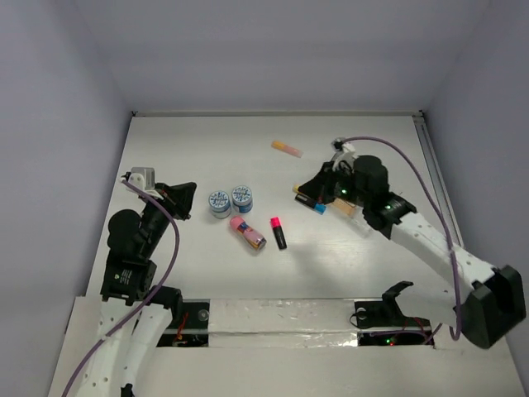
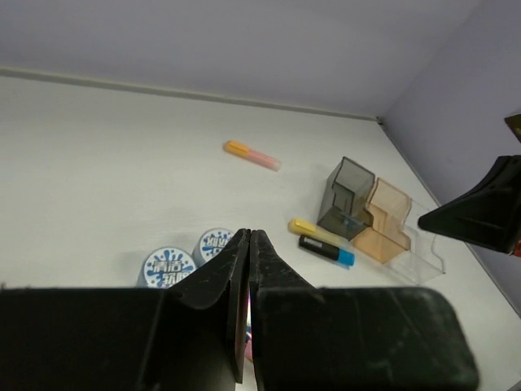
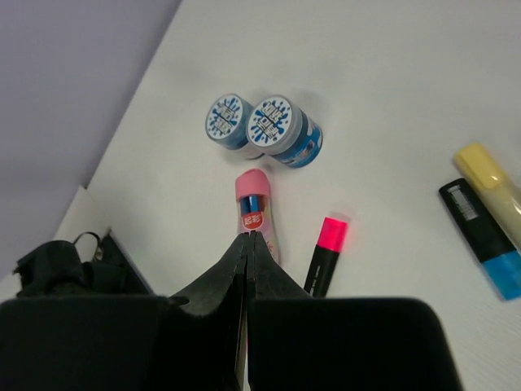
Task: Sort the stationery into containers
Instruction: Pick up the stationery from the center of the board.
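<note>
Currently nothing is sorted; every piece lies loose on the table [image 1: 372, 273]. Your left gripper [image 2: 248, 238] has its fingers pressed together on nothing, above the blue-and-white jars [image 2: 168, 267]. Your right gripper [image 3: 247, 240] is likewise pinched together and empty, aimed at the pink-capped tube [image 3: 256, 213], with the pink-capped black marker [image 3: 324, 254] just beside it. The yellow marker [image 2: 312, 230] and blue marker [image 2: 327, 249] lie just beside the dark grey tray [image 2: 346, 191], so they are probably the easiest first picks. The pale orange marker [image 2: 252, 155] lies well apart. You must part the fingers before any grasp.
</note>
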Tool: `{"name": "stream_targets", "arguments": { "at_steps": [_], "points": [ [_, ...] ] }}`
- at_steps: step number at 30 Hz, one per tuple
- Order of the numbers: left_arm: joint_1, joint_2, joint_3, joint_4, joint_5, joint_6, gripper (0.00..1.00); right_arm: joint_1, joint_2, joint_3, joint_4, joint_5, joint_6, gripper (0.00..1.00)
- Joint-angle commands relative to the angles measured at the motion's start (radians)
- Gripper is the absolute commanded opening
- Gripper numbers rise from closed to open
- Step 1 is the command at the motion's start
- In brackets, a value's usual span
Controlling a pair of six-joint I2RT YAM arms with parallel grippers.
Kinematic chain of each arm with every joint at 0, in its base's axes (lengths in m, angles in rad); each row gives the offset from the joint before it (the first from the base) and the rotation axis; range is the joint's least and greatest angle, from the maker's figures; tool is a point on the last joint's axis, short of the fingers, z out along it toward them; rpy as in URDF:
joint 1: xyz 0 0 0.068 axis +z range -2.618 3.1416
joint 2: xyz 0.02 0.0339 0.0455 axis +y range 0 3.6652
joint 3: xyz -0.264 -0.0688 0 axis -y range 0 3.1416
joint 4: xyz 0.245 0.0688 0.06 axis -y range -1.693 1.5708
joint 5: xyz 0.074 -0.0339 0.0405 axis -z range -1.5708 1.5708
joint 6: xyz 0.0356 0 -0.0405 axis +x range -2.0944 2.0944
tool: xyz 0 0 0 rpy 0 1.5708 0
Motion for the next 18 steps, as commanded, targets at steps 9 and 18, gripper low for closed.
{"name": "stream_targets", "arguments": {
  "at_steps": [9, 18],
  "points": [
    [-0.003, -0.004, 0.035, -0.041, -0.117, 0.055, 0.0, 0.296, 0.525, 0.371, -0.027, 0.314, -0.246, 0.69],
    [-0.003, 0.005, 0.04, -0.033, -0.092, 0.06, 0.15, 0.351, 0.814, 0.602, -0.161, 0.374, -0.366, 0.84]
  ]
}}
